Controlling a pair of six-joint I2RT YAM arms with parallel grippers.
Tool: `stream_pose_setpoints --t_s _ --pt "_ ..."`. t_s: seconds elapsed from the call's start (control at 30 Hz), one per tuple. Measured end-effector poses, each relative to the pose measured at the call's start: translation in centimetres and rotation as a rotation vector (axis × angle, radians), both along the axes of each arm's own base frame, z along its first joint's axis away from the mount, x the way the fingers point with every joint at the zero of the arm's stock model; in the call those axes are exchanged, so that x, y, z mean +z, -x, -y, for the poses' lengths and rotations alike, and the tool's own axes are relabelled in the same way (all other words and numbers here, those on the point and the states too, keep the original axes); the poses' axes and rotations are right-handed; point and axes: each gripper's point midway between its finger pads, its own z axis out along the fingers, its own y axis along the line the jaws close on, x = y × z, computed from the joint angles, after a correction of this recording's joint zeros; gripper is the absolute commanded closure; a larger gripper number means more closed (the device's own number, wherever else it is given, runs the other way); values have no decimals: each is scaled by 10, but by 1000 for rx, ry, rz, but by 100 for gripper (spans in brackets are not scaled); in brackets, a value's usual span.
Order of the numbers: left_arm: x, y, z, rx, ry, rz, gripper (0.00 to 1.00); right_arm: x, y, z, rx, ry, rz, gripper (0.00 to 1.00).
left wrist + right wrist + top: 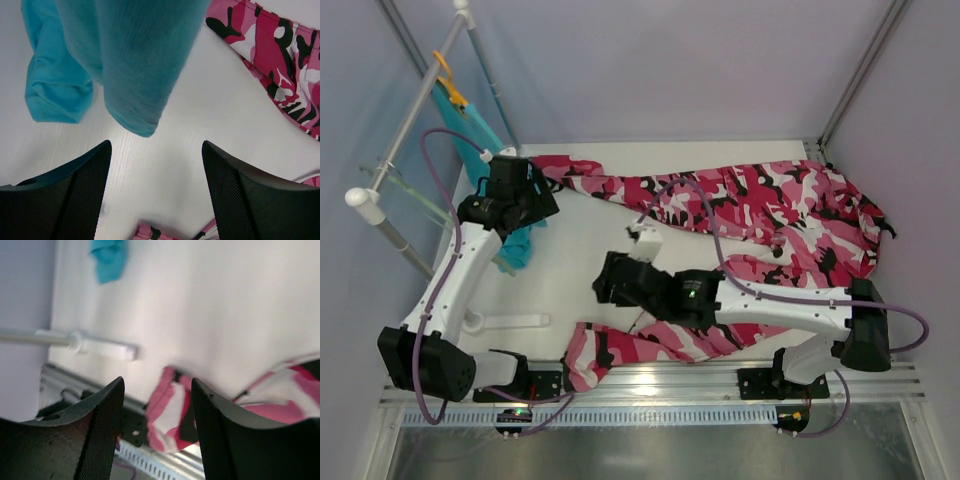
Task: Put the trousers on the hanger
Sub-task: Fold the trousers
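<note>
Trousers (770, 215) lie sprawled over the table's far right corner, one leg along the near edge. Left end effector (156, 150) and right end effector (157, 390) are both spread, empty. Guessing pre-grasp; next move needs pinching cloth.

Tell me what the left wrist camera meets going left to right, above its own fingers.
teal garment → table → trousers

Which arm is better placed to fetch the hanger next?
Left, probably. The left gripper, open, hangs by the rack that carries the hanger; the right gripper, also open and empty, sits mid-table between the legs of the trousers, farther off.
</note>
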Motion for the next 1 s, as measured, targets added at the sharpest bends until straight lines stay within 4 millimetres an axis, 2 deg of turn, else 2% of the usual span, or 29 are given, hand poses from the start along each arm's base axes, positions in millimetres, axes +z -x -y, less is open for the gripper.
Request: stream_pose_setpoints --t_s 0.07,0.1,0.2,0.37,0.47,0.67,0.9,1.0 --pt "-4 6 0 -6 1 -8 27 -17 -32 44 -173 39 -69 41" --pt "-7 9 -1 -8 0 -15 27 -27 -41 64 -243 70 -99 41" --pt "-11 17 0 -18 10 -22 27 -62 -54 111 -399 189 -196 41" --pt "-10 21 1 -26 18 -15 27 -107 -63 155 -559 383 -320 41" --pt "-8 22 2 -32 19 -9 27 -131 -68 164 -615 490 -399 41" --pt "-7 23 0 -41 5 0 27 -169 -71 162 -651 600 -503 42" --pt "-5 22 -2 -35 -5 6 27 -188 -68 162 -681 607 -601 45" --pt "0 21 -3 -30 -7 20 27 -192 -67 161 -698 600 -629 50"
